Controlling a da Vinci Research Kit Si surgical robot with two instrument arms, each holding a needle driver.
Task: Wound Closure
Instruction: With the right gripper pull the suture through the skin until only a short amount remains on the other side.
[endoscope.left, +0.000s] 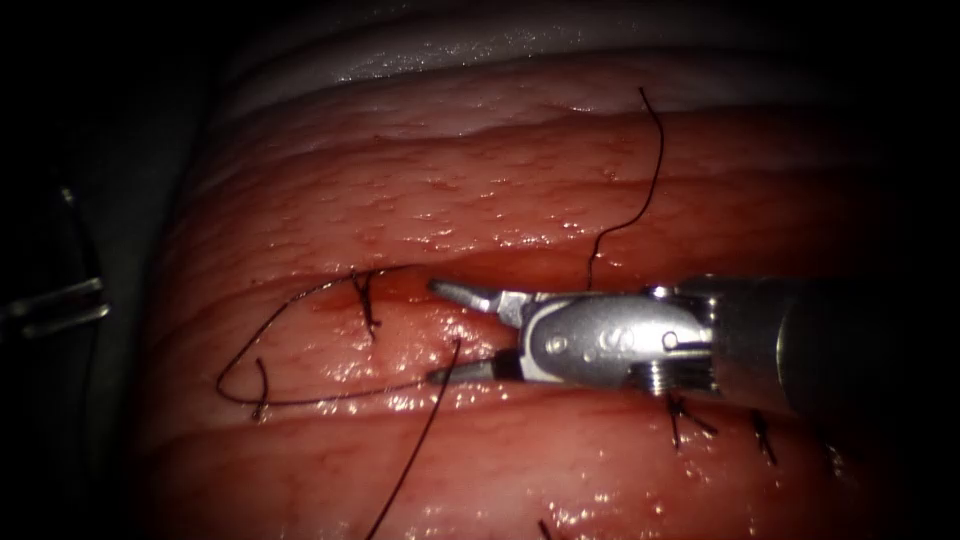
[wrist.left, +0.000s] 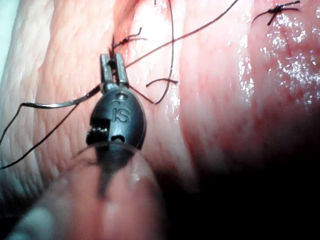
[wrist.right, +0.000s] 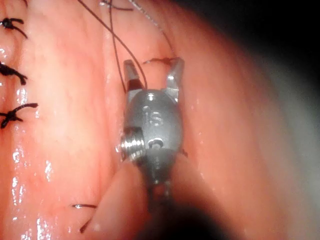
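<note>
Glistening pink-red tissue, black thread, silver right pincer

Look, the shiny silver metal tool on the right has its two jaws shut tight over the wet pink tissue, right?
Not quite. The shiny silver metal tool has its two jaws spread open, holding nothing, over the wet pink tissue. The endoscope view shows it.

Right tool sits over the cut with jaws spread, nothing between them. Obstacles: thread looped on the tissue toward its left edge, one strand crossing just beside the lower jaw, knots along the cut. Tissue toward its far edge is bare apart from one thread end.
</note>
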